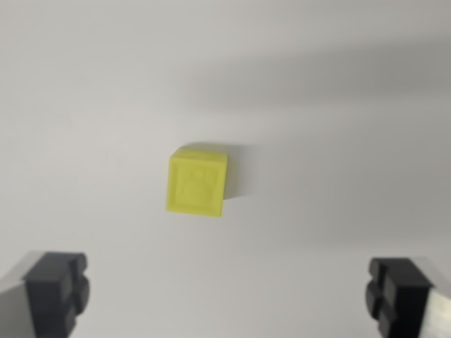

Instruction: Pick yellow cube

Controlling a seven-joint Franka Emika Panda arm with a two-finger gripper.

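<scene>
Gripper wide open above the yellow cube, nothing in its grasp.

Here's the yellow cube sitting alone on a plain white tabletop, a touch to the wrist view's left of centre and turned slightly askew, with a faint embossed pattern on its facing side, too blurred to read. The gripper hangs over it with its black fingertips spread far apart, one at each bottom corner of the view. The cube lies beyond the gap between them, well clear of both pads, and a soft shadow falls on its right.
</scene>
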